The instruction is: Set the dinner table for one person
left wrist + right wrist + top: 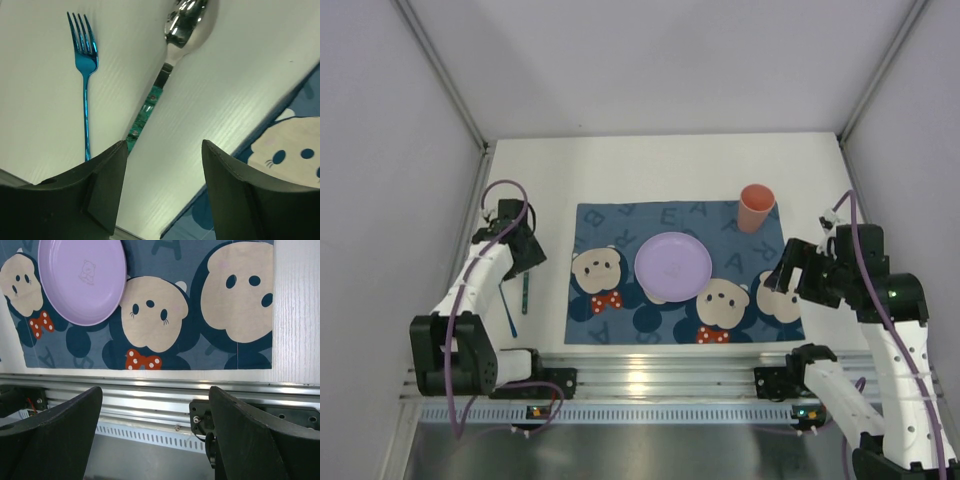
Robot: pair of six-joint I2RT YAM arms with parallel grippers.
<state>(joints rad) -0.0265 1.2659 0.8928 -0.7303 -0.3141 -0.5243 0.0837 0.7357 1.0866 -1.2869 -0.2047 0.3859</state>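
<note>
The white dinner table [620, 170] carries a blue cartoon-mouse placemat [620, 225] with a purple plate [673, 265] at its middle and an orange cup [756, 207] at its far right corner. A blue fork [508, 310] and a green-handled spoon [525, 292] lie side by side on the bare table left of the placemat. My left gripper [527, 255] is open and empty just above them. In the left wrist view the fork [85, 75] and spoon [182, 25] lie ahead of the open gripper [162, 165]. My right gripper [782, 275] is open and empty over the placemat's right edge.
The aluminium rail [650, 365] runs along the table's near edge, also in the right wrist view [150, 390], where the plate [82, 277] and placemat [200, 347] show. Grey walls close the left, right and far sides. White tabletop lies beyond the placemat.
</note>
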